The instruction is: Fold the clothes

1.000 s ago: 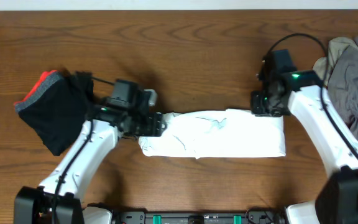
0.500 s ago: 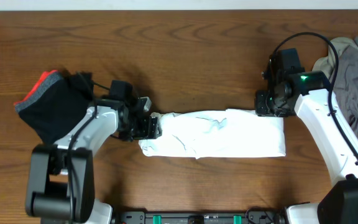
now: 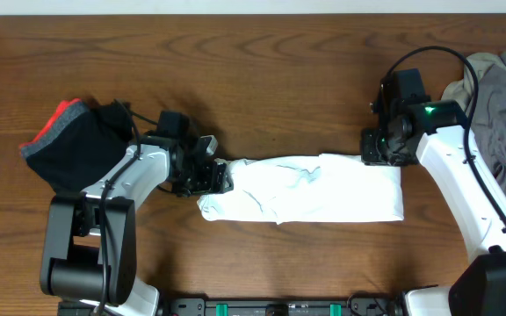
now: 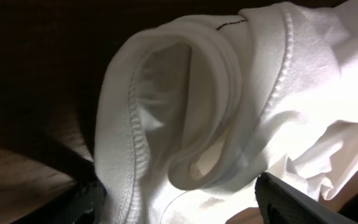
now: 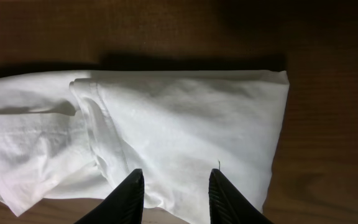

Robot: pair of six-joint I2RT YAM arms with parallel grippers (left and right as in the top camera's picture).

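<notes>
The clothes in play are a white T-shirt [image 3: 310,191], folded into a long band across the middle of the table. My left gripper [image 3: 211,175] is at its left end. In the left wrist view, bunched hem and seams [image 4: 185,112] fill the space between the widely spread fingers [image 4: 291,202], so the left gripper [image 4: 185,208] is open. My right gripper [image 3: 378,149] hovers over the band's upper right corner. In the right wrist view its fingers [image 5: 129,196] stand apart above the flat white cloth [image 5: 185,118], gripping nothing; the right gripper [image 5: 176,199] is open.
A black garment with a red and grey band [image 3: 73,154] lies at the left, just behind my left arm. A heap of grey clothes [image 3: 499,105] sits at the right edge. Bare brown wooden table [image 3: 262,79] stretches behind the shirt to the far edge.
My left gripper has moved lower at the shirt's end and its jaws have spread wider. My right gripper has held almost still over the corner.
</notes>
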